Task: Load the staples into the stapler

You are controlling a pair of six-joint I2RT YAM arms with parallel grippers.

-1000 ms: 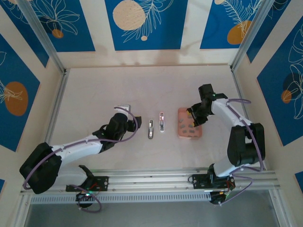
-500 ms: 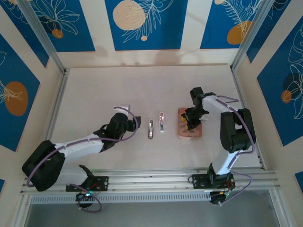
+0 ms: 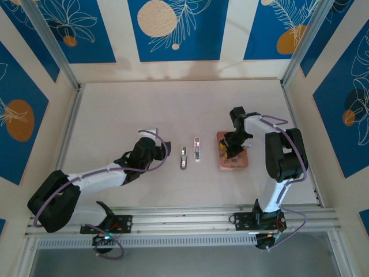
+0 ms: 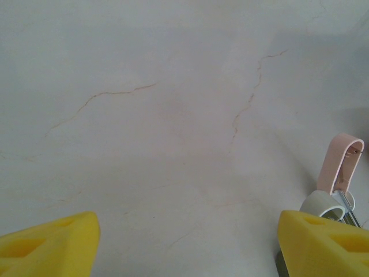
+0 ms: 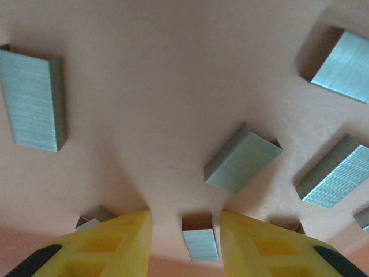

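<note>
Several silvery staples (image 5: pixel 241 157) lie as short strips on a salmon-pink tray (image 3: pixel 237 163). My right gripper (image 5: pixel 185 226) is low over the tray, open. Its yellow fingers (image 5: pixel 118 239) straddle one strip (image 5: pixel 200 244) with a gap on the left side. In the top view the right gripper (image 3: pixel 232 148) sits on the tray's left half. The narrow grey stapler (image 3: pixel 184 157) lies mid-table, with a pale pink-white piece (image 3: pixel 197 149) beside it. My left gripper (image 3: pixel 163 149) hovers open just left of them. A pink-and-metal piece (image 4: pixel 339 173) sits by its right finger; which of the two it is I cannot tell.
A metal rail (image 3: pixel 190 216) runs along the near edge by both arm bases. Aluminium posts (image 3: pixel 69 75) and patterned walls bound the cream tabletop (image 3: pixel 144 109) at the sides and back.
My right gripper has moved left and down onto the pink tray, and its jaws have narrowed around one strip. The left arm has hardly moved.
</note>
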